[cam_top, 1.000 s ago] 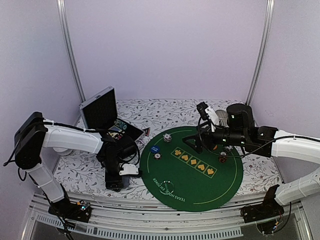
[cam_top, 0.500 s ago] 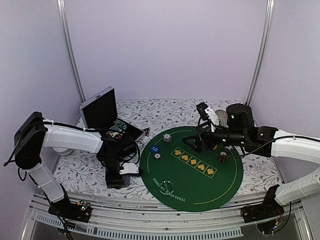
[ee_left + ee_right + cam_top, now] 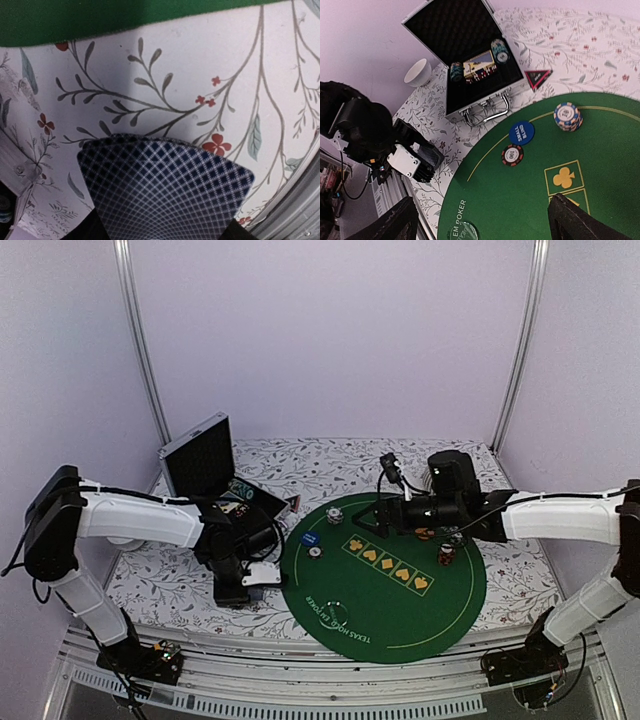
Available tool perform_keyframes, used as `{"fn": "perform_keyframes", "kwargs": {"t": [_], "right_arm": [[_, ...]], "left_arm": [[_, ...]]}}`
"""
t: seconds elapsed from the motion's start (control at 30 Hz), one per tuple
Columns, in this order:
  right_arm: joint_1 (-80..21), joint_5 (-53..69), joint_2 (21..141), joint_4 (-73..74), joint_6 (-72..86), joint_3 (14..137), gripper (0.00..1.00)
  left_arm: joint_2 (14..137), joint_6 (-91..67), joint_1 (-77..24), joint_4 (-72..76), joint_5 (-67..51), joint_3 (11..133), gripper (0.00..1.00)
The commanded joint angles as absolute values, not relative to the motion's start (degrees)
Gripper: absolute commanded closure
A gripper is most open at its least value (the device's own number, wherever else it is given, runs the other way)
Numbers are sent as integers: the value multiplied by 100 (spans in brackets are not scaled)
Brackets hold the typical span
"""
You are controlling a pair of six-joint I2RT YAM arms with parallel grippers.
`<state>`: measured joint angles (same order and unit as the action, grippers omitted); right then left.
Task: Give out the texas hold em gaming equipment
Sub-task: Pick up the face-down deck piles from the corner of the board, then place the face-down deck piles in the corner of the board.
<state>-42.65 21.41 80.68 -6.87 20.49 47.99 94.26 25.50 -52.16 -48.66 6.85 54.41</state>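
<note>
Left pincer: points down at the flower-printed white surface, just off the left edge of the round green felt mat. Pinches a playing card with a dark-blue-and-white lattice back by its two side edges, bowed between the dark fingers over the print. Cannot tell whether one card or more.

Right pincer: hangs over the far half of the mat, arm stretched in from the right. Spread wide, with nothing between the fingers.

On the felt, near the far-left rim: a stack of blue, orange and white striped poker chips. Nearer and to the left of it, a flat blue disc lettered SMALL BLIND, and just beside that a black-and-red chip with a white centre. Close to the near rim, by the printed lettering, a clear round disc. Just past the right end of the row of yellow suit boxes, a further small reddish chip stack.

Off the felt, on the print between mat and case: a small black triangle with a red edge. Behind it, an open aluminium case with black foam lining, holding one chip stack, a second chip stack and a printed box between them. Left of the case, a small white cup.
</note>
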Motion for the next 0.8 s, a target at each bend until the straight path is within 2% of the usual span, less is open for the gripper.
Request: {"fn": "perform_keyframes", "kwargs": {"t": [0.0,0.23,0.43,0.53,0.77], "right_arm": [[-4263,3280,9020,-1354,3010,5366,14],[-4420,4204,10412,-2265,3830,6125,21],[-4923,4862,11548,-2585,4056,7180,21],[-4943,4980,11773,-3240,4508,7218,21],[-5032,4940,12155,-3243,4731,7440,21]], "left_arm": [[9164,2611,-5391,-4711,1209,5686,48],[8536,2811,-5476,-4470,1372,5987,48],[8449,3000,-5550,-4442,1451,6275,48],[8431,3044,-5557,-4436,1513,6266,48],[8393,3137,-5555,-4271,1636,6141,48]]}}
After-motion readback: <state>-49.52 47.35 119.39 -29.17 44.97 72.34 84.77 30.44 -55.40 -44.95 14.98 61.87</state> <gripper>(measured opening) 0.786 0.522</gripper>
